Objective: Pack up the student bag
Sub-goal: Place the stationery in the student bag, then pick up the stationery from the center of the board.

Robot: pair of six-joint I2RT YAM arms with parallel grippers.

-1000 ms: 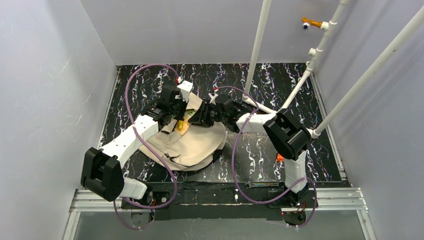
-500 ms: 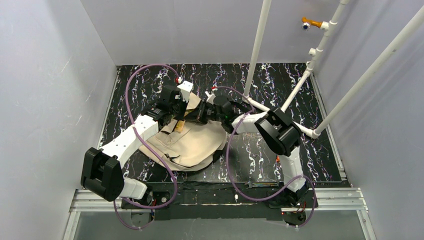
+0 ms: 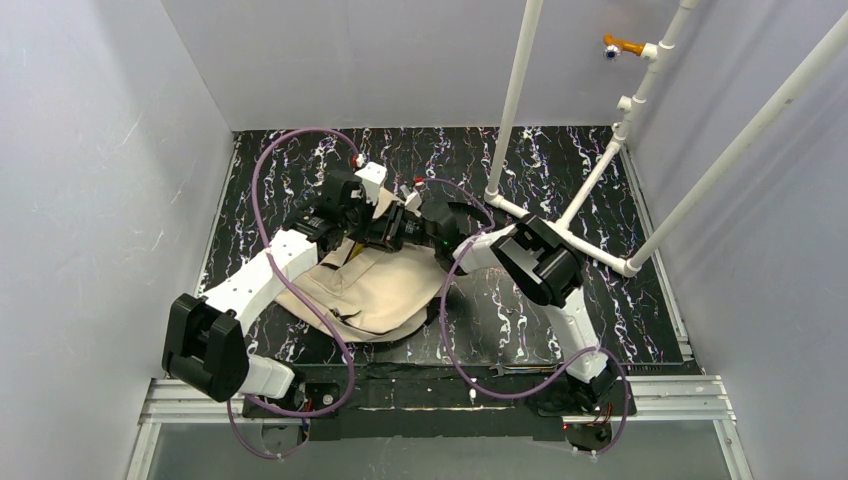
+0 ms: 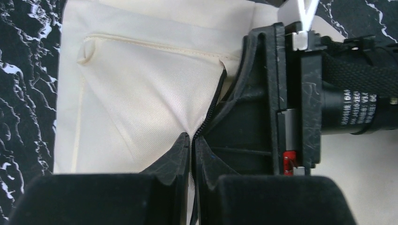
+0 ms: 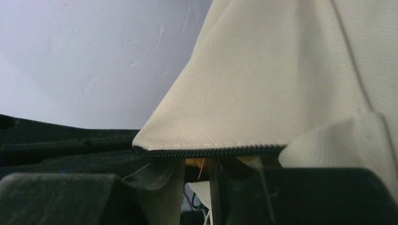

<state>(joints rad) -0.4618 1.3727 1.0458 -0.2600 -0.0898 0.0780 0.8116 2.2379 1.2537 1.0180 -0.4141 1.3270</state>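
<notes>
The bag (image 3: 385, 290) lies on the tabletop (image 3: 560, 160), left of the middle, with its far edge lifted. The left pincer (image 4: 191, 140) is closed tight on that edge, just at the zipper (image 4: 213, 105). Compared with one second ago, the right pincer (image 5: 195, 187) has gone further left, under the raised cloth. The yellow thing seen at the opening then still shows in part. This pincer is a little open and grips nothing. White pipes (image 3: 516, 90) stand behind on the right.

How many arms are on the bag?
2. Left arm at the bag's far edge, jaws shut on its zipper hem; right arm beside it, jaws at the lifted opening.
</notes>
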